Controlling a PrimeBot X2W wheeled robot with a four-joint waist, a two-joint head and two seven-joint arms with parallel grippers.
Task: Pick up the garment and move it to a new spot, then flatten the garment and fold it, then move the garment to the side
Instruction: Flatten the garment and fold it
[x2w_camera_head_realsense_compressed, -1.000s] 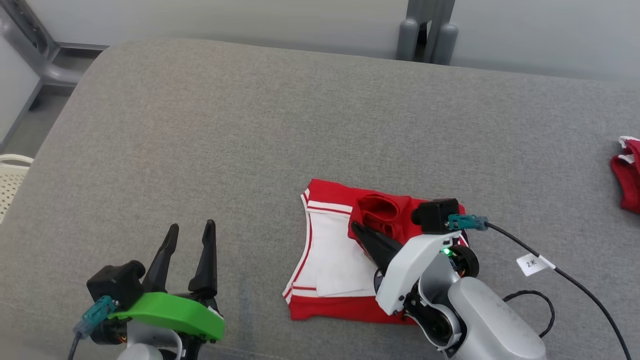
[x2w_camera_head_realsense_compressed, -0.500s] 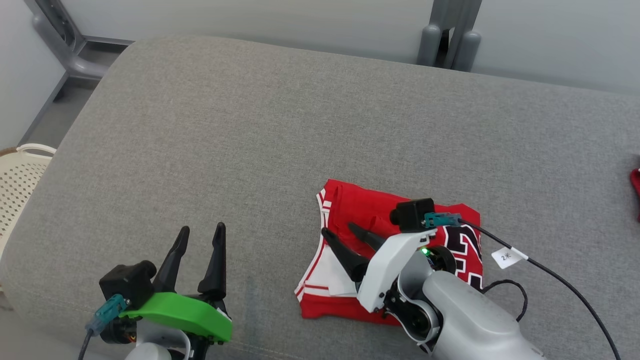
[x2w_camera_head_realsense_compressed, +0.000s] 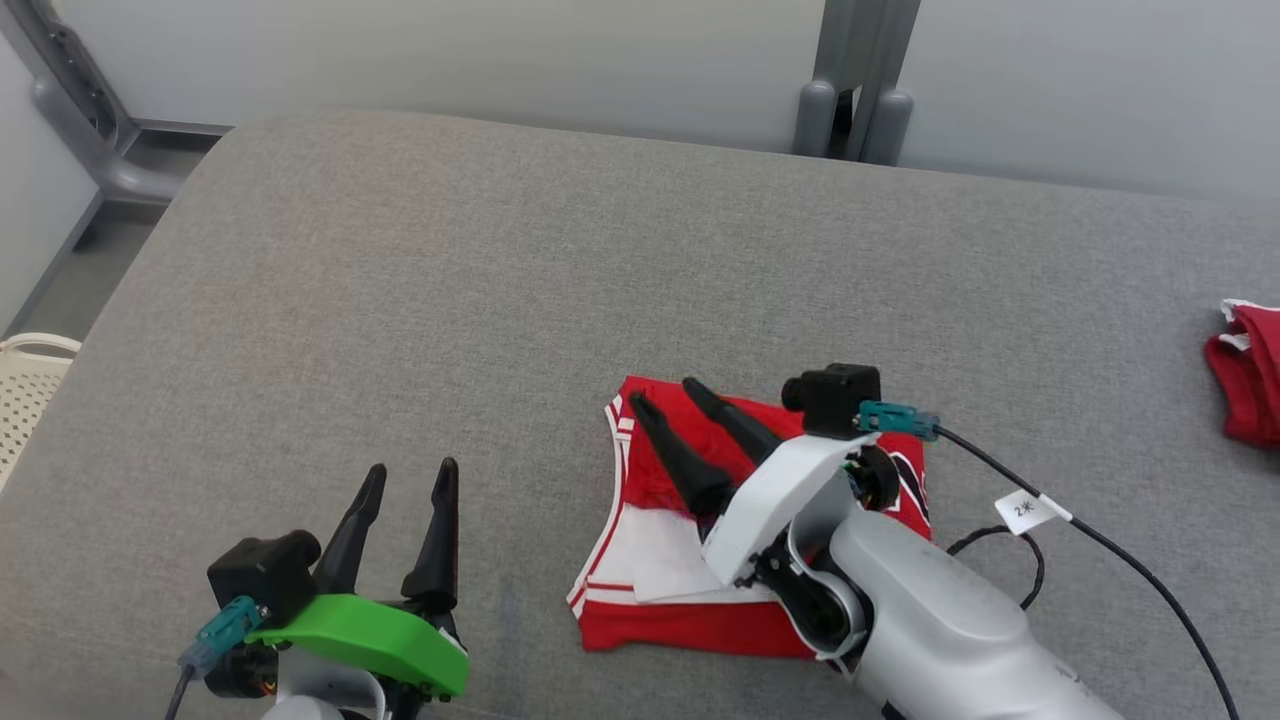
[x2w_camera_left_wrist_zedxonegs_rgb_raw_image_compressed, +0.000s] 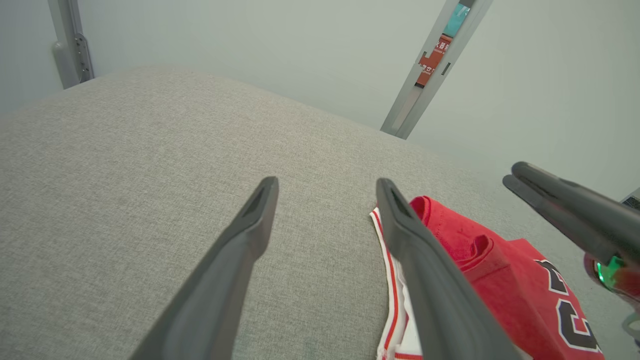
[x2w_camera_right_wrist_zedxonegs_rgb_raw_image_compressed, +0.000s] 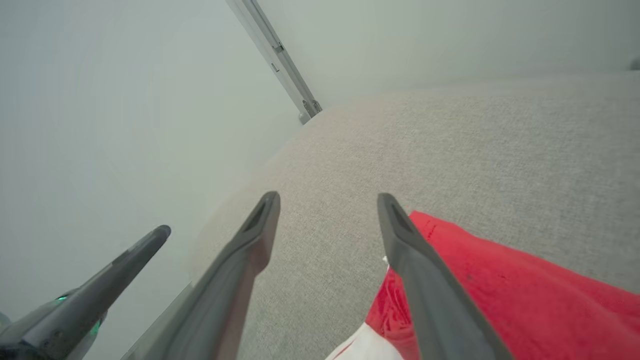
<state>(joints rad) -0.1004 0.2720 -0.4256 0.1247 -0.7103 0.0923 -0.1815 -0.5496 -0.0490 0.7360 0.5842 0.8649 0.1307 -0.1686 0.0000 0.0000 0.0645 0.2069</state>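
Note:
The garment, a red jersey with white trim and dark numbers, lies folded on the grey padded surface at front centre. My right gripper is open over the garment's far left corner, nothing between its fingers. The right wrist view has those open fingers above the red cloth and the grey surface. My left gripper is open and empty at the lower left, apart from the garment. In the left wrist view, the left gripper points past the garment's left edge.
Another red cloth lies at the surface's right edge. A white perforated basket stands off the left side. Grey posts rise behind the far edge. A tagged black cable trails from my right wrist.
My right gripper has opened and let go of the red fold, which now lies loose and rumpled. The gripper has moved toward the garment's far left corner. The head camera has shifted slightly.

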